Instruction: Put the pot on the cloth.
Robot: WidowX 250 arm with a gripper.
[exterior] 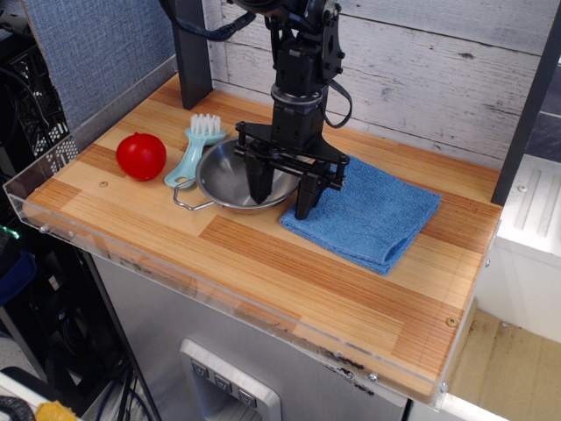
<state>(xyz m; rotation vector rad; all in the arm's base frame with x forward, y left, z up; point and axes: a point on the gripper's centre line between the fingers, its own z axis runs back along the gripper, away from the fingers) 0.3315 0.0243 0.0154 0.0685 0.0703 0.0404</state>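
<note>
The shiny steel pot (223,175) sits on the wooden table (289,281), left of the blue cloth (372,215) and touching its near-left edge. One wire loop handle pokes out at its front left. My gripper (284,193) is lowered over the pot's right rim. One finger (261,182) is inside the bowl and the other (307,195) is outside, at the cloth's left edge. The jaws stand apart astride the rim, with a gap still visible between them.
A red ball (141,156) lies at the left. A light-blue brush (195,145) lies between the ball and the pot, against the pot's rim. A black post (191,53) stands at the back left. A clear plastic lip (53,197) runs along the left and front edges.
</note>
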